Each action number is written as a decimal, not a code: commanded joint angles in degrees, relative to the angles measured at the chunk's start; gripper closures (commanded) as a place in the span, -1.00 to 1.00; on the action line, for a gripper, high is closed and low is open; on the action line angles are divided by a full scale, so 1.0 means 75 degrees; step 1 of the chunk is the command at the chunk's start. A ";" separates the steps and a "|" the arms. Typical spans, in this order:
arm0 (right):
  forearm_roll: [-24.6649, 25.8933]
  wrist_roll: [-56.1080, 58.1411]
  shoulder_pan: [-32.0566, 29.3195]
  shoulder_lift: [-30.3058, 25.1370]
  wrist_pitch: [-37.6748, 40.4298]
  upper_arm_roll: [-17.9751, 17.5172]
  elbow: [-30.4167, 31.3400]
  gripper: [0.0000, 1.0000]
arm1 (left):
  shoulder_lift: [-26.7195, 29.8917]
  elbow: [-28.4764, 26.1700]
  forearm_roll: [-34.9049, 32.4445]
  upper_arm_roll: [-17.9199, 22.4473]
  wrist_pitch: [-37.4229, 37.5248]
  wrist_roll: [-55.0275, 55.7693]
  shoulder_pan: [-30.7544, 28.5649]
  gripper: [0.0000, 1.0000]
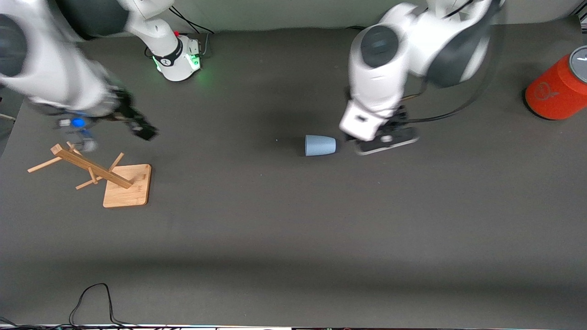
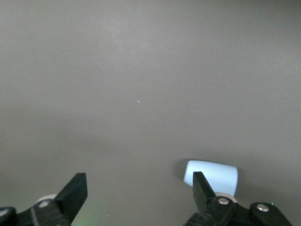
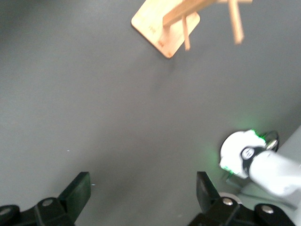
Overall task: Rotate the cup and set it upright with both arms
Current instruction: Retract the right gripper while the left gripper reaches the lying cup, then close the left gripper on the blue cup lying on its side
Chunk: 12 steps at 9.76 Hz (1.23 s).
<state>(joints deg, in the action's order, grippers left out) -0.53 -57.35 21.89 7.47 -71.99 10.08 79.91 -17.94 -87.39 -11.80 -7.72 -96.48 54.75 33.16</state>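
The light blue cup [image 1: 320, 145] lies on its side on the dark mat near the table's middle, its wider mouth toward the right arm's end. My left gripper [image 1: 386, 141] hangs high above the table near the cup's narrow base, open and empty. In the left wrist view the cup [image 2: 214, 175] shows partly hidden by one finger [image 2: 201, 190] of the open left gripper [image 2: 139, 193]. My right gripper [image 1: 140, 127] is open and empty in the air near the wooden rack, well away from the cup; it also shows in the right wrist view [image 3: 141, 193].
A wooden peg rack [image 1: 91, 170] on a square base [image 1: 128, 188] stands toward the right arm's end; it also shows in the right wrist view [image 3: 165, 26]. A large orange can [image 1: 557, 89] lies at the left arm's end. A black cable [image 1: 91, 300] loops at the near edge.
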 commanded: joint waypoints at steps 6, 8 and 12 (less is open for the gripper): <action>0.0059 0.5860 -0.2438 -0.0961 -0.1930 -0.0688 0.1673 -1.00 | -0.3641 0.2195 -0.1626 0.0150 0.0266 0.1677 0.2304 -1.00; 0.0083 0.6776 -0.2451 -0.0903 -0.2142 -0.0618 0.1674 -1.00 | -0.3935 0.2148 -0.1685 0.0150 0.0289 0.1689 0.2480 -1.00; 0.0094 0.7788 -0.2462 -0.0915 -0.2612 -0.0594 0.1697 -1.00 | -0.4229 0.2125 -0.1685 0.0162 0.0697 0.1946 0.2586 -0.89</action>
<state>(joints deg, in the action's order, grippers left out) -0.53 -1.01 3.97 2.07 -90.17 5.97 90.96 -48.51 -73.60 -23.64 -7.29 -94.31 67.66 50.97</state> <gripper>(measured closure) 0.000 0.031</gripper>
